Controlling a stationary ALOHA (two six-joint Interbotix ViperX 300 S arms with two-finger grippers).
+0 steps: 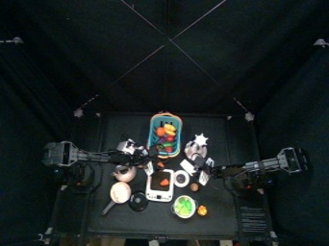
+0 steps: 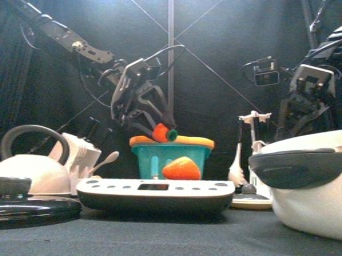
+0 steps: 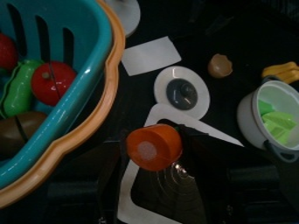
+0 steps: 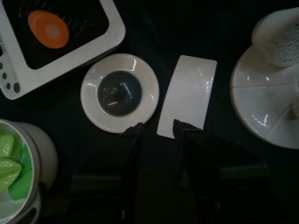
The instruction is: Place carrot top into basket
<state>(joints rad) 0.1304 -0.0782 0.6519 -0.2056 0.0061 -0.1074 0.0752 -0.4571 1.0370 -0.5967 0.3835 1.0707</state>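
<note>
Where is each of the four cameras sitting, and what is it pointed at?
Top view: overhead, straight down; both arms flank the table.
Front view: table edge, level; basket, arms hanging behind.
Left wrist view: on left arm, over the basket rim and carrot top.
Right wrist view: on right arm, over a white plate.
Both wrist views share that plate.

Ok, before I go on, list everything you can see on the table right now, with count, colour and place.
Basket: one, teal with orange rim, table's back middle, holding toy food.
Carrot top: one, orange, on the scale, beside the basket.
Scale: one, white, front middle.
Kettle: one, white, front view's left.
Small plate: one, white with dark centre, near the scale.
Knife: one, white, beside the small plate.
Pot: one, white, holding green pieces.
Left tool: black, hangs over the carrot top.
Right tool: black, above the knife.
</note>
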